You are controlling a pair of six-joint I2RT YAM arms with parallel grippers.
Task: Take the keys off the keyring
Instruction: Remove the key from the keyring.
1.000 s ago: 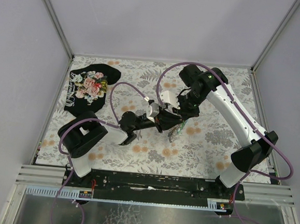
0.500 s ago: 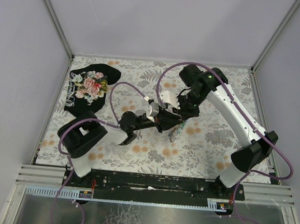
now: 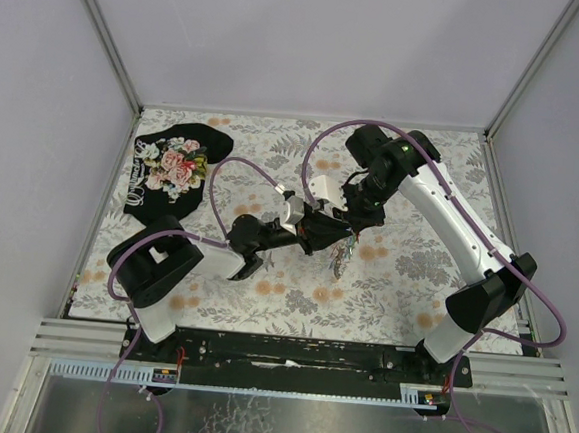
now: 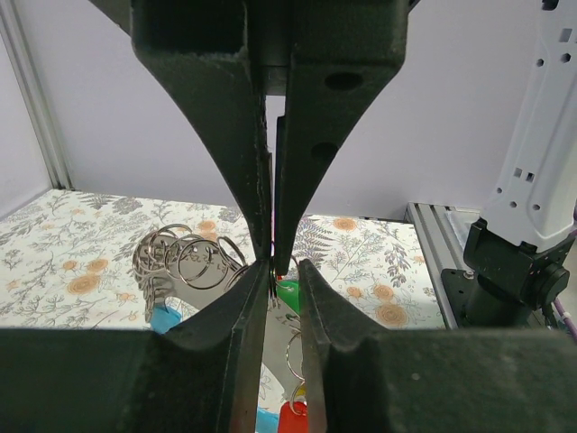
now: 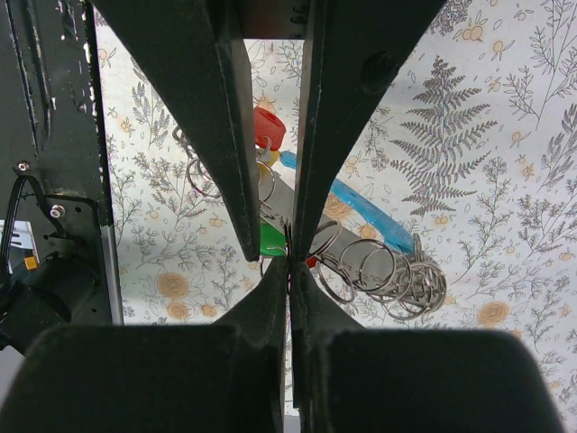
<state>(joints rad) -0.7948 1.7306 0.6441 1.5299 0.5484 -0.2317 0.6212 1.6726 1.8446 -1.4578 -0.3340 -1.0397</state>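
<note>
**2 Grippers at 1 Key Bunch**

You are pinching the thin silvery metal keyring, light-blue fob attached, in your clenched right gripper. Your left gripper, fingers barely apart, is at the red- and green-headed metal keys above the floral table.

Keys over table centre, cloth behind — left

Keyring pinched at closed fingertips
The right gripper is pressed shut on the keyring; green and red keys are seen just beyond.
</note>
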